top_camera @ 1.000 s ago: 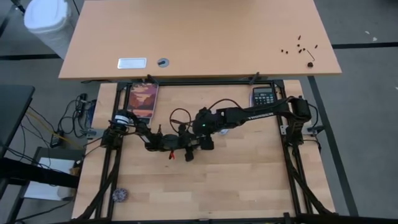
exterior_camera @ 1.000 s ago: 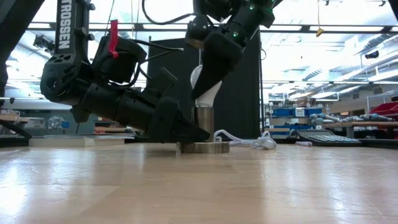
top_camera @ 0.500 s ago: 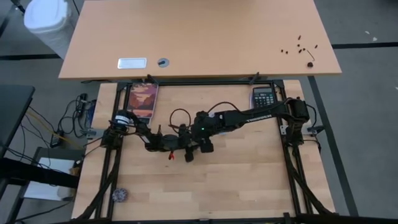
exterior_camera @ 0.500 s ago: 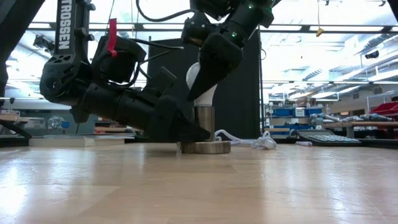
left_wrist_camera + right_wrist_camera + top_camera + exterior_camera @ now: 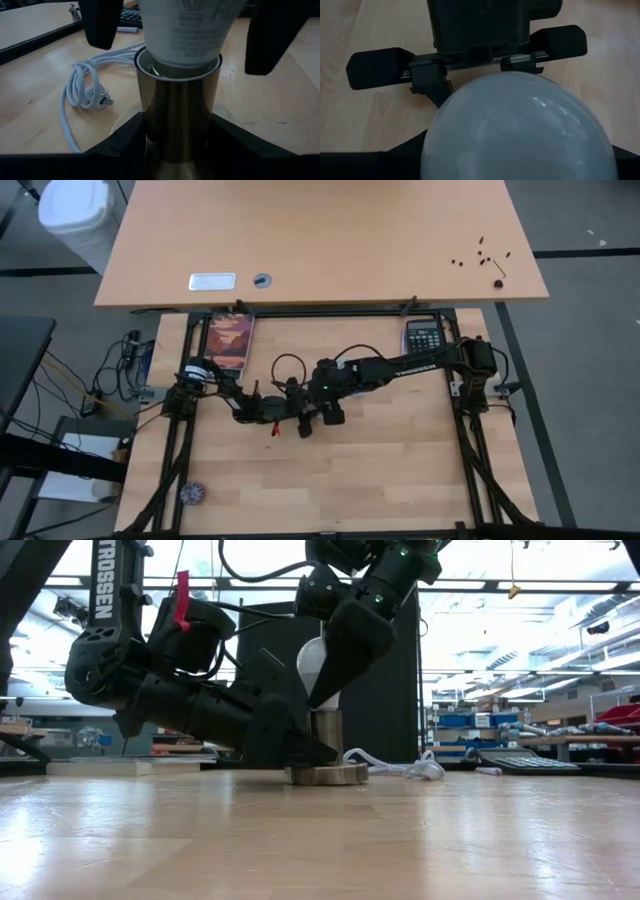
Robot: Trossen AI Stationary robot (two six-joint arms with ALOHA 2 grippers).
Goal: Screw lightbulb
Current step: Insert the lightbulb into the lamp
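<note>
The white lightbulb (image 5: 318, 668) stands base-down in the mouth of the socket's brass tube (image 5: 180, 110). The tube rises upright from a round disc base (image 5: 325, 776) that rests flat on the table. The socket's white cord (image 5: 85, 92) lies coiled behind it. My left gripper (image 5: 305, 750) lies low on the table, shut on the tube. My right gripper (image 5: 328, 680) comes down from above, shut on the bulb. In the high view both grippers meet at mid-table (image 5: 312, 408), and they hide the bulb and socket there. My left gripper pinches the socket's brass tube (image 5: 177, 145) between its two fingers, low on the tube, just above the disc. The fingers (image 5: 125, 142) come level from the table's left side and lie across the upright tube. The socket stays on the table. My right gripper holds the bulb's rounded dome (image 5: 517, 130) between its two fingers, from above, slanting down. Its fingertips (image 5: 102, 22) reach down on either side of the bulb's neck. The bulb stands nearly upright, its narrow end (image 5: 182, 62) inside the tube's mouth.
A black calculator (image 5: 425, 335) lies at the far right of the table and a picture card (image 5: 230, 342) at the far left. A small round object (image 5: 193, 493) lies near the front left corner. A larger desk (image 5: 320, 240) stands beyond the far edge.
My right gripper has turned about the bulb: in the low view its finger has swung across the bulb's front, and more of the dome now shows on one side. The bulb has stayed in the tube's mouth, rocking slightly. My left gripper and the socket have kept still.
</note>
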